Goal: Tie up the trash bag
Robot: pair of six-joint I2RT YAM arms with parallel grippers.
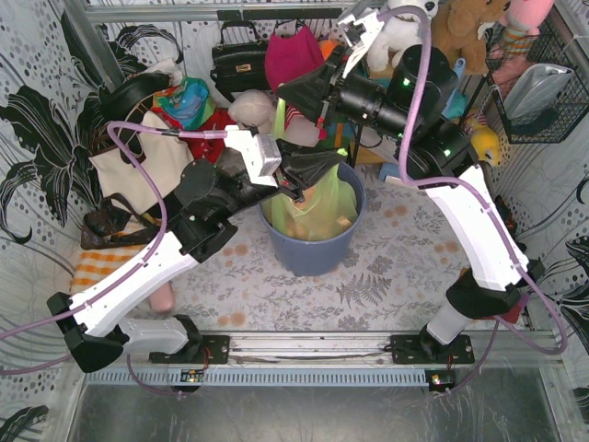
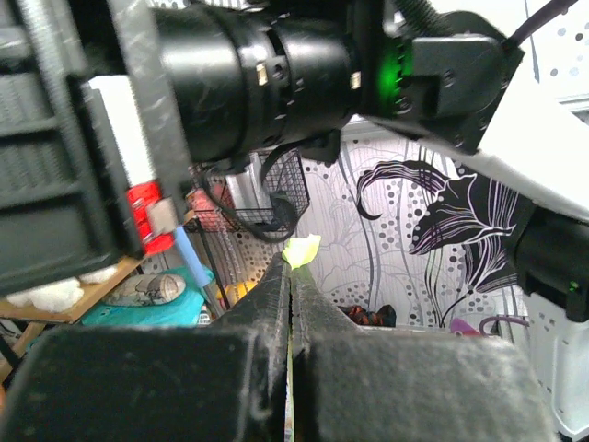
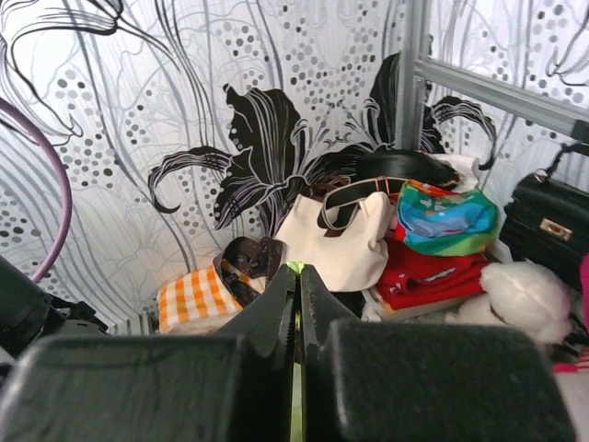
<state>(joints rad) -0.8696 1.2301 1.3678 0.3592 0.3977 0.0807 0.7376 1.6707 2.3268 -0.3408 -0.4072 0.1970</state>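
Since both claws are pinched tight on plastic, the step in hand looks like drawing two tails of the trash bag (image 1: 322,207) across each other to start a knot. The left claw (image 2: 291,276) is clamped on a thin fold of the bag, with a light-green tip (image 2: 302,249) poking out just past its fingertips. The right claw (image 3: 296,281) is likewise closed on a green edge, seen as a sliver between its pads. From above, the bag sits in the round blue-grey bin (image 1: 313,253) directly below the left claw. A taut green strip (image 1: 276,118) drops from the right claw, which hangs higher and beyond the left one.

Both holds look slim, and film this thin will likely slip or tear if jerked. The crossing would go best with slow, even tension, each tail pulled only enough to stay straight, so the bag is not hauled up out of the bin under the claws. The right arm passes close above the left claw, so the operator should route one claw around the other with room to spare.
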